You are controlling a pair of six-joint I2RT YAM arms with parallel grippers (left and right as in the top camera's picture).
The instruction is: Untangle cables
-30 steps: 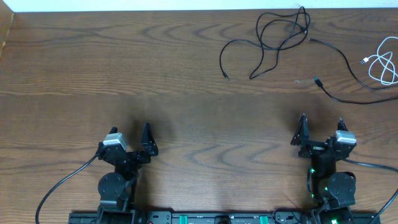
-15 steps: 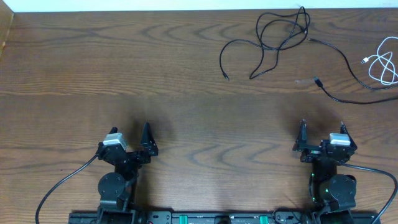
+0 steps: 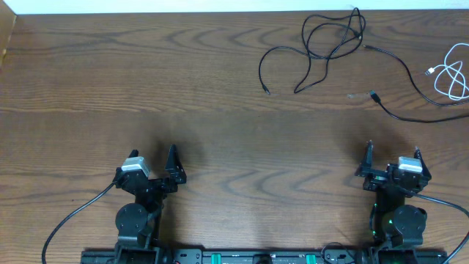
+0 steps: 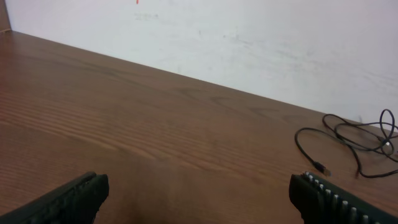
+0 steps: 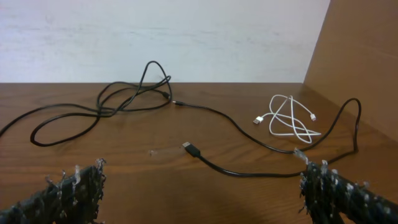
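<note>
A looped black cable [image 3: 322, 44] lies at the far right of the table; it also shows in the left wrist view [image 4: 348, 134] and the right wrist view [image 5: 118, 102]. A second black cable [image 3: 410, 84] runs from it toward the right edge, its plug end lying loose [image 5: 189, 148]. A bundled white cable [image 3: 451, 77] [image 5: 289, 121] lies at the far right edge. My left gripper [image 3: 152, 158] [image 4: 198, 186] is open and empty near the front left. My right gripper [image 3: 393, 155] [image 5: 202, 180] is open and empty, well short of the cables.
A white wall [image 5: 155, 31] borders the table's far edge. A wooden side board [image 5: 367, 56] stands at the right, close to the white cable. Bare wood [image 3: 146, 66] spans the left and middle. Thick arm wires [image 3: 73, 216] trail at the front.
The right arm has drawn back toward the front edge and shifted slightly right, its jaws still open. The left arm and the cables have not moved.
</note>
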